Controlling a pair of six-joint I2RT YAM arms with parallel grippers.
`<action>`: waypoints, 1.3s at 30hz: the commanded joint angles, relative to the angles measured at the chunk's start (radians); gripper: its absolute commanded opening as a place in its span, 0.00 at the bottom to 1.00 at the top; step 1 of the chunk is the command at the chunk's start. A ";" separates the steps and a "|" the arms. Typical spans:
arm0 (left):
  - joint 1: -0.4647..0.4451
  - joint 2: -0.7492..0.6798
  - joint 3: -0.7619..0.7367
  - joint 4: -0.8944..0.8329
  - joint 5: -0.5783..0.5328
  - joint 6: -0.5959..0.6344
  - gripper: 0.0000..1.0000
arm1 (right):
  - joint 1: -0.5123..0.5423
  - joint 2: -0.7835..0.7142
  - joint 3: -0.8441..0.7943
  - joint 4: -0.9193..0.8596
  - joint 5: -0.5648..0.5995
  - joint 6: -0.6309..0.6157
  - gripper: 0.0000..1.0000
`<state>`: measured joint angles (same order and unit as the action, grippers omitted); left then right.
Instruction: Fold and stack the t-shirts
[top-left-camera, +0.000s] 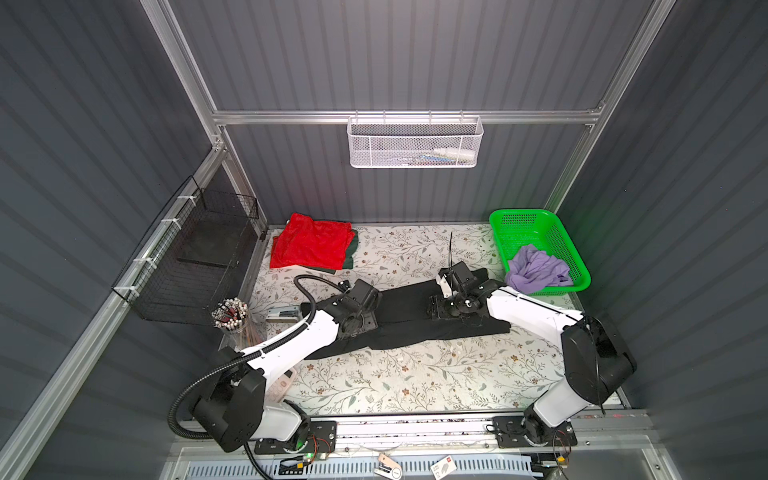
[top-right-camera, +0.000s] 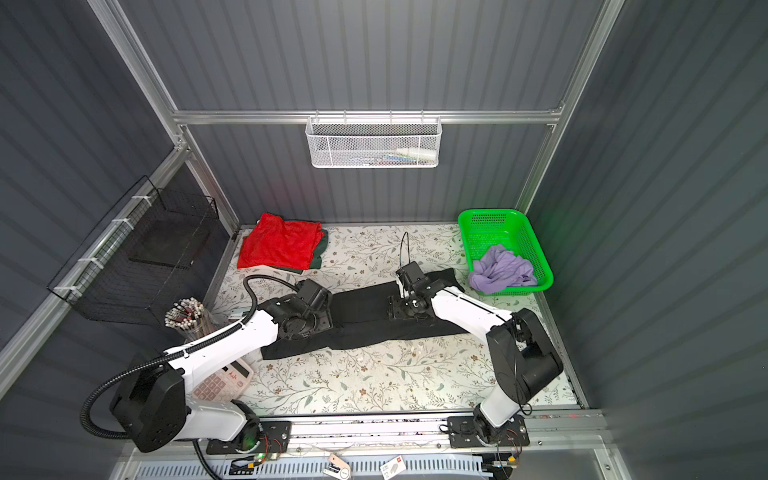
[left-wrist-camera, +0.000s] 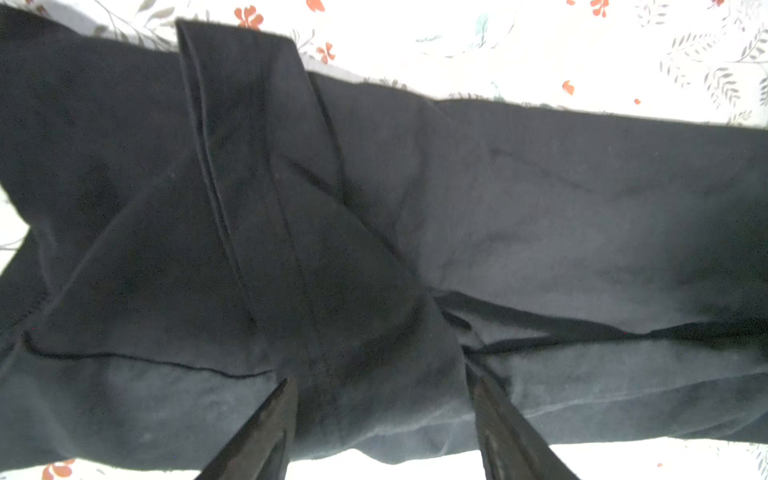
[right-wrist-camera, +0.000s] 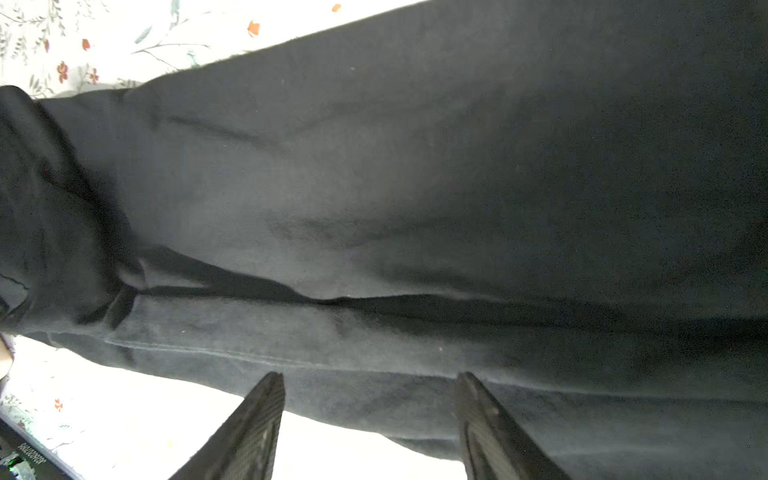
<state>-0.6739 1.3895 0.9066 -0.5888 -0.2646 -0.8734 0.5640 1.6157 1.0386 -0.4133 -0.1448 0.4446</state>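
The left arm and the right arm are both made of smooth white tubes joined by big round black parts. A fat, bumpy black hose runs along the left arm. A thin black wire comes off the far end of the right arm. The left base plate and the right base plate are black, with little screws and thin red and black wires beside them. The left gripper and the right gripper each have two dark, flat fingers that get thin at the tips.
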 joint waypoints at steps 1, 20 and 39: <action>-0.009 -0.029 -0.032 -0.058 0.008 -0.040 0.68 | -0.005 -0.003 -0.009 -0.007 -0.004 0.008 0.67; -0.019 0.075 -0.034 0.023 0.024 -0.048 0.59 | -0.014 0.040 -0.003 0.010 -0.070 0.041 0.65; -0.018 0.153 0.070 -0.002 -0.051 0.015 0.23 | -0.013 0.070 0.000 0.019 -0.098 0.058 0.65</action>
<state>-0.6868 1.5238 0.9482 -0.5747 -0.2935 -0.8783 0.5522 1.6730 1.0378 -0.3935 -0.2340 0.4938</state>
